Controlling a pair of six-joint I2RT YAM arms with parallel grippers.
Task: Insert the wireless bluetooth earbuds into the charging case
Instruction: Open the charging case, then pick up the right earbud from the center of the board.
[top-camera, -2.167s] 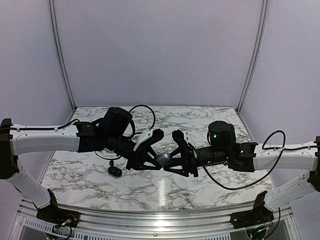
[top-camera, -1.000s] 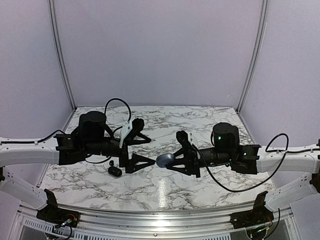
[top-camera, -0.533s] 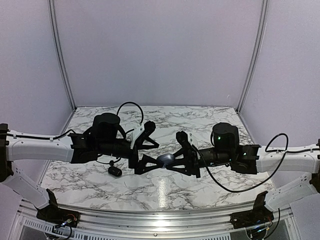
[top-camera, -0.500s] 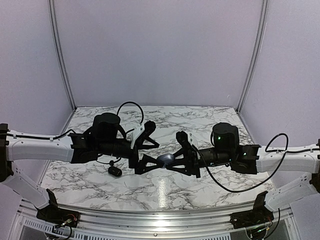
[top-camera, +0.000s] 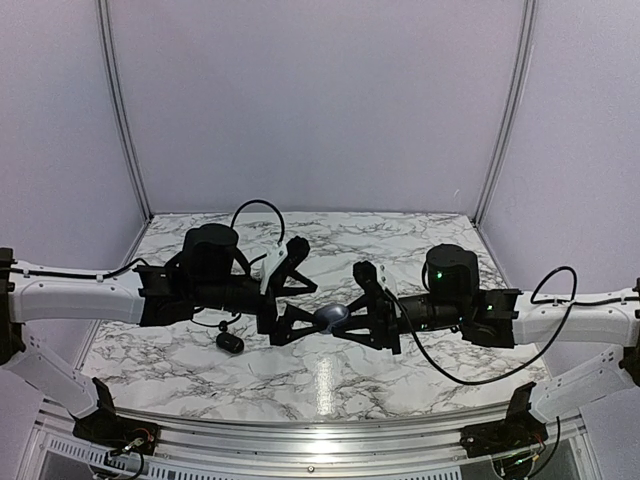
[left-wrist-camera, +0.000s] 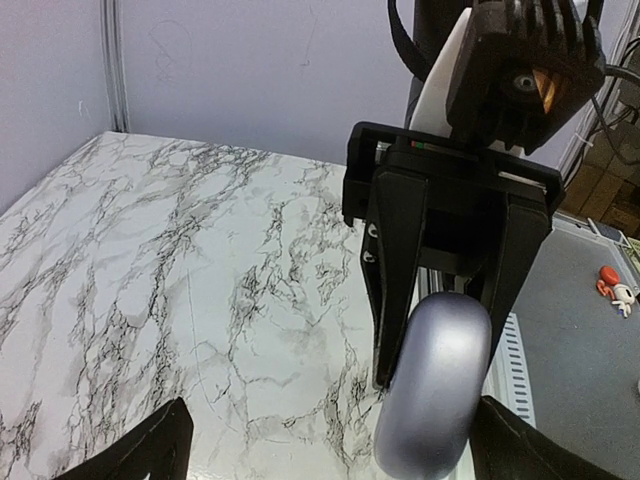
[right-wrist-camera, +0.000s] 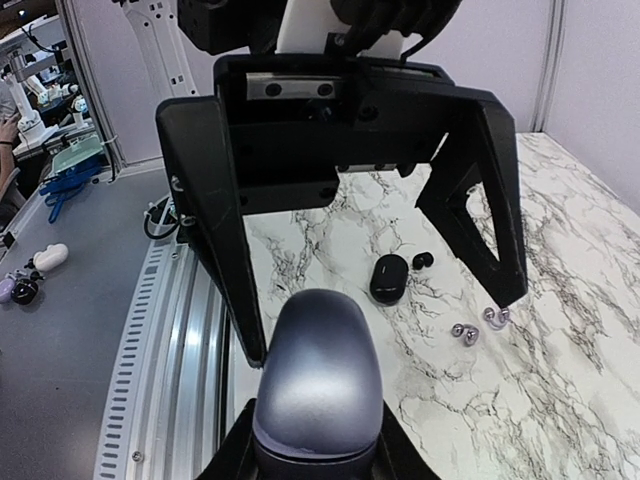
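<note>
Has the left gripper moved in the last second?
Yes: the left gripper went right, away from the black case on the table, toward the silver case in the right gripper.

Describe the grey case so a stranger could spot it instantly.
Over the middle of the marble table, the right hand pinches a smooth oval silvery-grey case in the air. The black case, by contrast, lies on the table.
</note>
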